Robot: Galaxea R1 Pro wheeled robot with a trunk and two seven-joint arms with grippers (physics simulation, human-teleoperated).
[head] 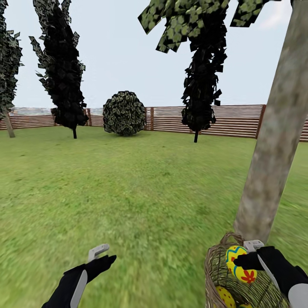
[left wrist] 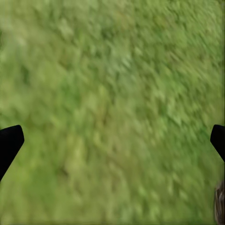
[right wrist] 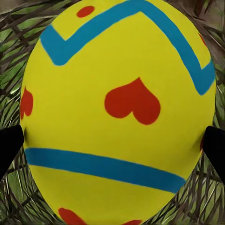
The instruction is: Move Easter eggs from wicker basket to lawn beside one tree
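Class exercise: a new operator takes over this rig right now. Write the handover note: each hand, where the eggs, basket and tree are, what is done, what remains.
Left hand: open, empty, over the lawn.
Right hand: fingers either side of one Easter egg, above the wicker basket.
Basket stands on the grass at the foot of the tree; a second egg lies inside, a third not clearly seen.
Done: none on the grass yet.
Left: set all three eggs beside this tree.

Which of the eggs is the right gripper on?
The top egg, between the right gripper's jaws at the basket rim. Another egg lies lower inside, untouched.
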